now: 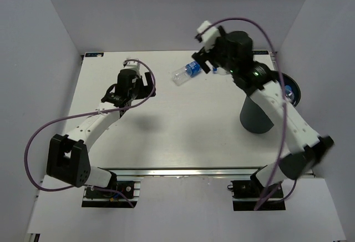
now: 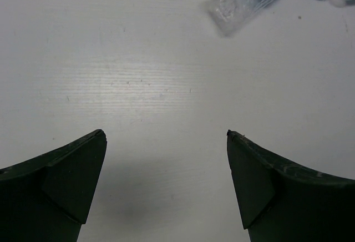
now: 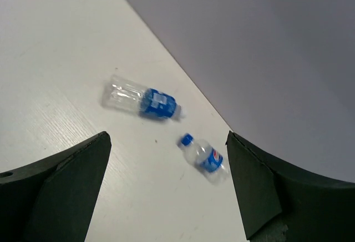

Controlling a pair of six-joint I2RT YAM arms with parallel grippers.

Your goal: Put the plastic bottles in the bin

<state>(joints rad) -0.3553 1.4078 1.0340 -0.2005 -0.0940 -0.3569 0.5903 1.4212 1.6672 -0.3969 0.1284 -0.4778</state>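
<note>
1. My left pincer is spread wide with nothing in it. Only the bare white surface shows between its fingers. It hangs over the left-centre area.
2. Ahead and to the right of it, the first bottle lies on its side towards the back. It is clear, with a blue label.
3. The second bottle, which has a blue cap, lies on its side near the first without touching it. It is close to the back wall.
4. My right pincer hovers above both bottles. It is wide open and grips nothing.
5. The bin, dark and round, stands upright on the right. It is well apart from the bottles and sits under my right forearm.
6. Risk: these bottles look light and round, so an off-centre squeeze could roll one away or knock it into the other. Too hard a squeeze could crumple it and let it slip.
7. Risk: the bin sits right under my right arm, so swinging back could clip its rim and tip it.
8. The surface is white and faintly grained, with a few specks. Plain pale walls close it in at the left, back and right.
</note>
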